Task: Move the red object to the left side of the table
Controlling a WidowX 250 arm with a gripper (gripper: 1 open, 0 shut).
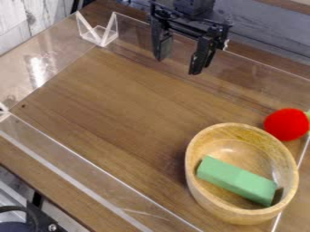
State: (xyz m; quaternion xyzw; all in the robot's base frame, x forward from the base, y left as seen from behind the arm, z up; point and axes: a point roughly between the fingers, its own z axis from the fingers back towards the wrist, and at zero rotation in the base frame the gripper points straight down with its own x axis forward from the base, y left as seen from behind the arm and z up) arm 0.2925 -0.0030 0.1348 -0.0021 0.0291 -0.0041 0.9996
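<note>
The red object (pixel 288 123), a small round bright-red toy fruit, lies on the brown wooden table (pixel 109 109) at the right edge, just beyond the rim of a wooden bowl. My gripper (pixel 179 56) hangs over the far middle of the table, pointing down, its two black fingers spread apart with nothing between them. It stands well up and to the left of the red object, not touching it.
A round light wooden bowl (pixel 213 138) sits at the near right with a green rectangular block (pixel 237 179) inside. Low clear plastic walls (pixel 72 186) edge the table. A clear folded plastic piece (pixel 97 30) stands at the far left corner.
</note>
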